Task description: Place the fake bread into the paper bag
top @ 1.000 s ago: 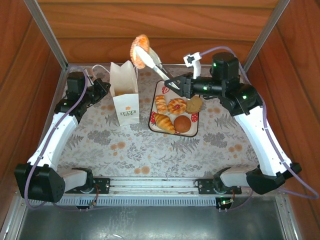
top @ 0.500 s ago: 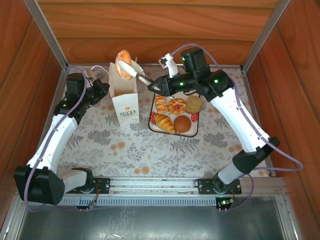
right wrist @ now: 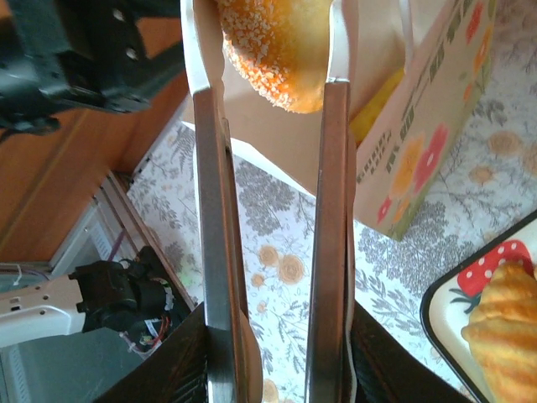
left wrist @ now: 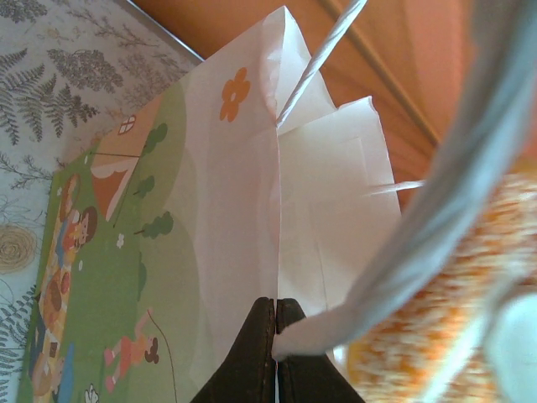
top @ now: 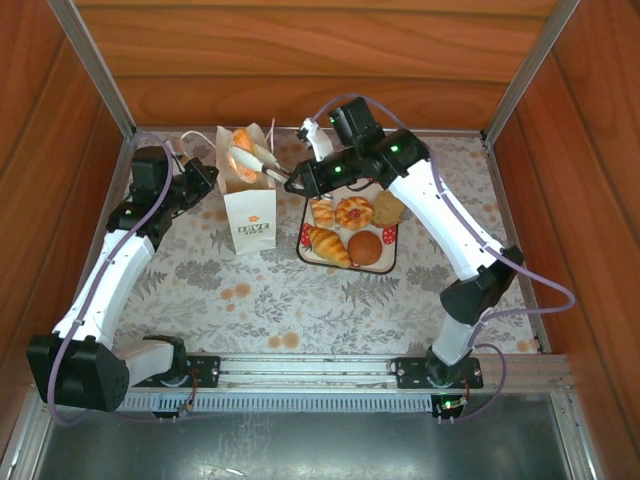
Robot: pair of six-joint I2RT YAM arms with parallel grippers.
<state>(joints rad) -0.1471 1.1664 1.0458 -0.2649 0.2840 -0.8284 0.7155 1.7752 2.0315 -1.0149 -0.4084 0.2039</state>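
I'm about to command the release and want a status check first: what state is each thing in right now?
left gripper: shut on bag rim.
bag: upright, mouth open.
right gripper: holding tongs.
tongs: clamped on bun.
bun: at the bag's mouth, not released.
tray: flat on table, five pastries on it.

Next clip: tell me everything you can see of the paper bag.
The paper bag is small and white, of thin creased paper, with thin white loop handles. Its near face carries an orange flower and "LOVE"; another face shows a green cartoon scene. It stands upright on the flowered table, left of the tray, mouth open. The left claw is shut on its rim. A pair of tongs holds a sugared pastry at its mouth; whether that touches the paper is unclear.
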